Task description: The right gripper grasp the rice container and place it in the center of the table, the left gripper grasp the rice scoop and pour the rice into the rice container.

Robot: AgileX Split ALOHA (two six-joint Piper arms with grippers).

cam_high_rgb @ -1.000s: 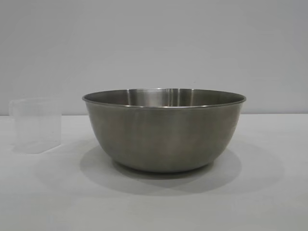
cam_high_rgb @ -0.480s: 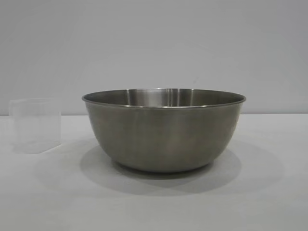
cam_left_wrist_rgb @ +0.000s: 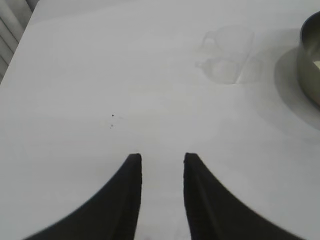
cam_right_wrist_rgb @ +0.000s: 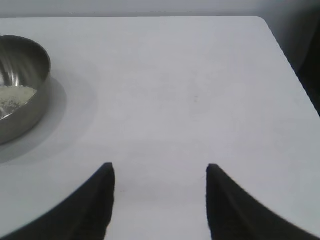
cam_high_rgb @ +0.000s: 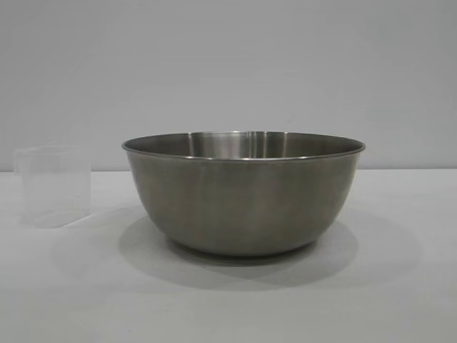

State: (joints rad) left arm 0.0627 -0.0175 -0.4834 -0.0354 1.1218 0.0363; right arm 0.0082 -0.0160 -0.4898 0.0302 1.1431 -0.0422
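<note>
The steel bowl (cam_high_rgb: 243, 191) stands upright on the white table (cam_high_rgb: 400, 300), and everything else sits in relation to it. The clear plastic cup (cam_high_rgb: 53, 186) stands upright to the bowl's left in the exterior view, near it but not touching. The cup looks empty from the left wrist view (cam_left_wrist_rgb: 227, 55), though its clear walls make that hard to judge. Inside the bowl (cam_right_wrist_rgb: 20, 87) a small pale patch of rice (cam_right_wrist_rgb: 15, 95) lies on the bottom.

The left gripper (cam_left_wrist_rgb: 162, 167) hangs over bare table well apart from the bowl, with the cup lying between them — its two dark fingers stand a little apart and hold nothing. The right gripper (cam_right_wrist_rgb: 160, 175) is on the bowl's other side, also well away from it, its fingers spread wider and likewise empty.
</note>
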